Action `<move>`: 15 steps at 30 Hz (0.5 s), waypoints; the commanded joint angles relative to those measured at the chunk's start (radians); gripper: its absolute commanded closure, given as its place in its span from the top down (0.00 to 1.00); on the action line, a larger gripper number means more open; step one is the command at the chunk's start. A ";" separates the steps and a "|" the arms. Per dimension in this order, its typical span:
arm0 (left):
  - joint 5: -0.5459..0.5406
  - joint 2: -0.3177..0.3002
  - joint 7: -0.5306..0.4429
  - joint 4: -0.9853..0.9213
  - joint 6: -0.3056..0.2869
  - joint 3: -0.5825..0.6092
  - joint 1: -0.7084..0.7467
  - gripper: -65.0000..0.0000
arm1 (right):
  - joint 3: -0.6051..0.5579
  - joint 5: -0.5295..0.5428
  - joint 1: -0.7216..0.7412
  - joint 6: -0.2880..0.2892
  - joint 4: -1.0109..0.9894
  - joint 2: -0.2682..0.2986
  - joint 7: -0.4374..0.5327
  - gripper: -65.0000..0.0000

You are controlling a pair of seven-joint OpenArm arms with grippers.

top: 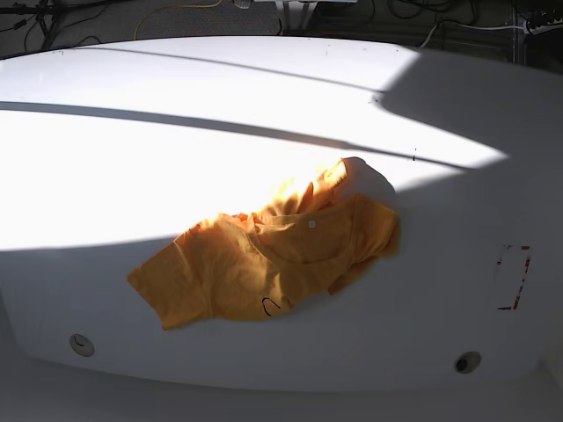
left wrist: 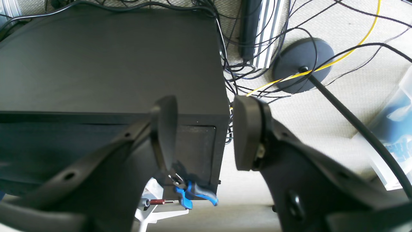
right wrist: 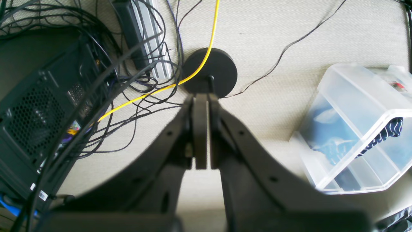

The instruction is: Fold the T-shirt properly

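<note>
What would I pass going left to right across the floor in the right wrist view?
Black perforated computer case → grey aluminium rail → round black stand base, crossed by a yellow cable, just above the shut right gripper → clear plastic storage bin.

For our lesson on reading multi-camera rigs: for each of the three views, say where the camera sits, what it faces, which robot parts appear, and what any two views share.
Left wrist: behind the open left gripper, facing down at a black case and carpet.
Right wrist: behind the shut right gripper, facing floor, cables, a clear plastic bin.
Base: high up, facing the white table with the crumpled T-shirt; no arm shows.
Shared: both wrist views show the round black stand base and yellow cable.
</note>
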 commanded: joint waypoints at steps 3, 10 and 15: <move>0.007 -0.001 0.001 -0.006 0.000 0.002 0.014 0.39 | 0.003 -0.005 -0.012 -0.002 -0.003 0.003 0.003 0.00; 0.007 -0.002 -0.002 -0.007 0.000 0.004 0.010 0.39 | 0.001 -0.008 -0.014 -0.002 -0.001 0.005 0.009 0.00; 0.007 -0.002 -0.001 -0.005 0.000 0.003 0.012 0.40 | 0.001 -0.006 -0.011 -0.002 0.000 0.004 0.009 0.00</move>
